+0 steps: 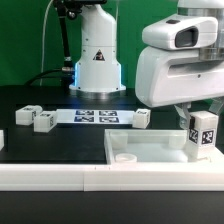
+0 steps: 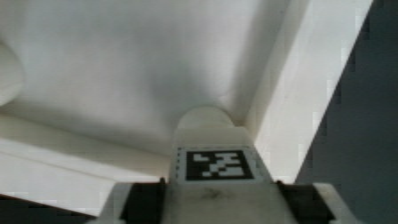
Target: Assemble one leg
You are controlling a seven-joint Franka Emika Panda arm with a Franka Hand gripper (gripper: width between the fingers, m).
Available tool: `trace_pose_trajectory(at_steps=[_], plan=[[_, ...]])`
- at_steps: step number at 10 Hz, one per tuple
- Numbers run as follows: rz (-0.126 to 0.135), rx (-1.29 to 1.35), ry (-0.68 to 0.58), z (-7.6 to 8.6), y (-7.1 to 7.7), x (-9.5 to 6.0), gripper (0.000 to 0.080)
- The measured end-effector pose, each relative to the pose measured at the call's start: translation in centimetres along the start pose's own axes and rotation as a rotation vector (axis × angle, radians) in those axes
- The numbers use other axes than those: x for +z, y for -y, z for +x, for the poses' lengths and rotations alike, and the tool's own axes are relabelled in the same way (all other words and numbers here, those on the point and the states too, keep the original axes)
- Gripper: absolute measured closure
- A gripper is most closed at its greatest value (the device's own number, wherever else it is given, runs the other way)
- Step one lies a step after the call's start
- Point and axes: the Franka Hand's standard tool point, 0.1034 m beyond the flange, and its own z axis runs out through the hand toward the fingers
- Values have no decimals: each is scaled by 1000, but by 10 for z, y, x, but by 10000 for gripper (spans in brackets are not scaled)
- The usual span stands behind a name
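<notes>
The tool (image 2: 217,201) is shut tight on the leg (image 2: 217,150); the leg sits between its two fingers (image 2: 143,203), tag showing; its far end is by an inside corner of the white tabletop (image 1: 140,152); whether they touch, I cannot tell.

— What does the leg (image 1: 203,131) look like it's made of?
— Smooth white plastic with a dull sheen. The tag (image 2: 217,165) on its face is matt black-and-white print, like paper.
— And the tabletop (image 1: 160,148)?
— The same smooth white plastic. In the wrist view its inner walls take soft light with no sharp glints, so it's satin rather than glossy.
— The counter (image 1: 60,140)?
— Black and matt. Whether that's cloth or board, I can't tell.
— The marker board (image 1: 97,116)?
— Thin and white, with a flat matt finish.
— The robot arm (image 1: 170,72)?
— A hard white shell, glossier than the rest, with clear highlights.
</notes>
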Motion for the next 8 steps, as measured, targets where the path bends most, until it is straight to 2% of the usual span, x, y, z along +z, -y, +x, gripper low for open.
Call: trace_pose_trajectory(at_steps=[3,8], plan=[[3,89,0,0,0,0,508],[29,684,-65,0,4,2,508]])
